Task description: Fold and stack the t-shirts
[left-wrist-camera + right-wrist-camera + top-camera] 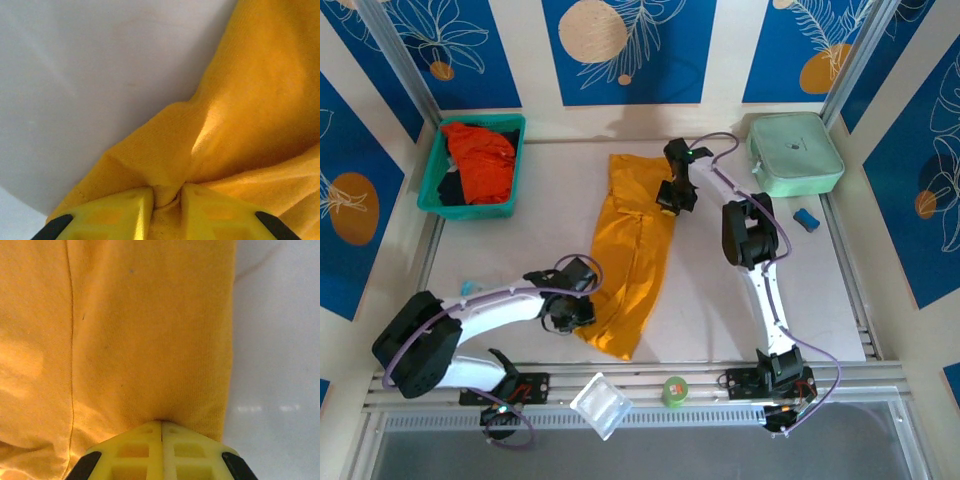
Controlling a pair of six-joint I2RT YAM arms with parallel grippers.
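Item 1. Mustard-yellow t-shirt [635, 250]: lies on the white table [520, 250] at the centre of the top view. It is gathered into a long narrow strip running from upper centre down to lower centre and leaning slightly left. Creases run along its length. The left wrist view shows the cloth [240, 100] filling the right side of the frame, with bare table at upper left. The right wrist view shows the cloth [150, 330] covering the left and centre, with its straight edge at the right against bare table.

Item 2. Red-orange t-shirt [480, 158]: crumpled in the teal basket [515, 165] at upper left, on top of a dark garment [450, 188].

Item 3. Left gripper [582, 312] [167, 194]: at the strip's lower left edge. Its yellow fingers [125, 210] stand narrowly apart, with a bunched fold of the mustard cloth pinched between them.

Item 4. Right gripper [672, 198] [161, 426]: at the strip's upper right edge. Its yellow fingers [140, 445] are pressed together and clamp the cloth near its edge.

Item 5. Mint-green box [795, 155]: upper right of the table, lid down.

Item 6. Small blue object [806, 219]: on the table just below the box.

Item 7. Green roll [674, 391] and clear plastic tub [599, 405]: on the near rail at bottom centre, side by side but apart.
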